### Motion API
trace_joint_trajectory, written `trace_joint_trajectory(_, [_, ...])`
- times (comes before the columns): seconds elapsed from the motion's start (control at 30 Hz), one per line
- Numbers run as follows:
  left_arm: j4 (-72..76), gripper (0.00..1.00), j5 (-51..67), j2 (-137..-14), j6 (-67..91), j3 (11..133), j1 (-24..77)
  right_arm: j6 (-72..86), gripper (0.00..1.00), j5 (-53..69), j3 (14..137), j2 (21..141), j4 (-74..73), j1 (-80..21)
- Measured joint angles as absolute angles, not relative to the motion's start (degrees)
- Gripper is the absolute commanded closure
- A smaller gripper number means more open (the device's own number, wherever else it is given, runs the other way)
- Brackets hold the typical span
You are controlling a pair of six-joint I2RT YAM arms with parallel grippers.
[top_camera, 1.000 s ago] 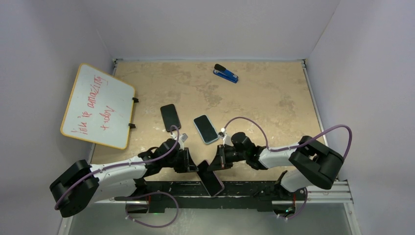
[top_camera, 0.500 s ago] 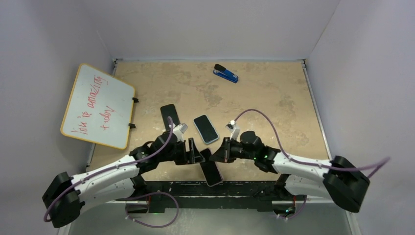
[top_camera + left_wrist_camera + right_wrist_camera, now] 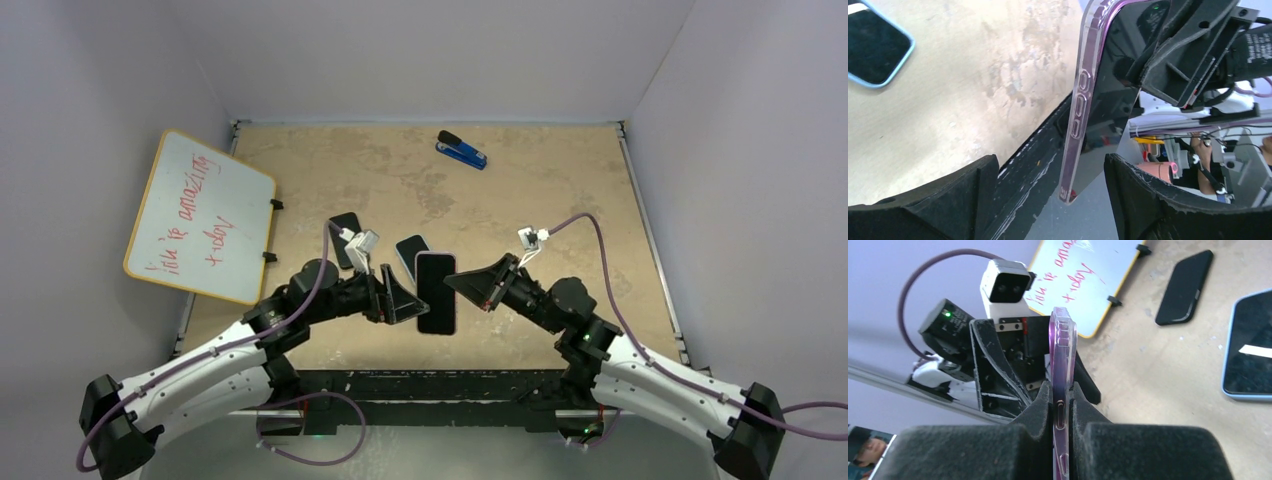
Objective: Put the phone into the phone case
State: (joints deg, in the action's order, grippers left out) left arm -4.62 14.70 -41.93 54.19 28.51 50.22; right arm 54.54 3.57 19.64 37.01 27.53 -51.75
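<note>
Now, right fingers tight on the pink-cased phone, left fingers spread wide near it.

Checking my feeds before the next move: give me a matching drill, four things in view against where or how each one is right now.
1. pink case
2. left gripper
3. blue stapler
4. blue-edged phone

A. lying flat, mid-table
B. open, fingers either side of the case
C. near the table's far edge
D. pinched in the shut right gripper

Pairs: 1-D, 2-B, 3-C, 4-A
</note>
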Motion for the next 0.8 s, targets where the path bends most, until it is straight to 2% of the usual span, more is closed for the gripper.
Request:
trace_joint_trajectory(0.17, [2.85,0.26,18.83,-44.23,54.33,28.49,50.19,56.18,1.00,3.70,19.49,36.95,31.73,-51.75])
trace_joint_trajectory(0.27, [7.84,0.36,21.19,-45.82,54.98,28.14,50.19,57.43,1.00,4.21,19.09,37.89,34.39,-51.75])
trace_joint_trajectory(0.33, [11.55,0.47,22.41,-46.28,56.03,27.09,50.19,58.11,1.00,4.67,18.92,38.63,35.92,-51.75])
trace_joint_trajectory(0.5, [18.61,0.88,24.12,-46.28,58.85,23.81,50.15,59.05,0.98,5.87,18.26,39.35,37.23,-51.75])
trace_joint_trajectory(0.53, [19.29,0.97,24.43,-46.28,59.16,23.64,50.15,59.16,0.90,6.02,18.20,39.35,37.17,-51.72])
trace_joint_trajectory(0.57, [20.34,1.00,25.10,-46.26,59.48,23.51,50.15,59.37,0.80,6.15,18.04,39.29,37.26,-51.64])
trace_joint_trajectory(0.67, [22.81,1.00,26.65,-46.19,60.01,23.51,50.22,59.88,0.52,7.14,17.67,37.93,38.00,-51.46])
trace_joint_trajectory(0.8, [23.73,1.00,26.41,-46.22,60.03,22.74,50.22,59.16,0.32,10.59,16.45,34.94,37.12,-51.48])
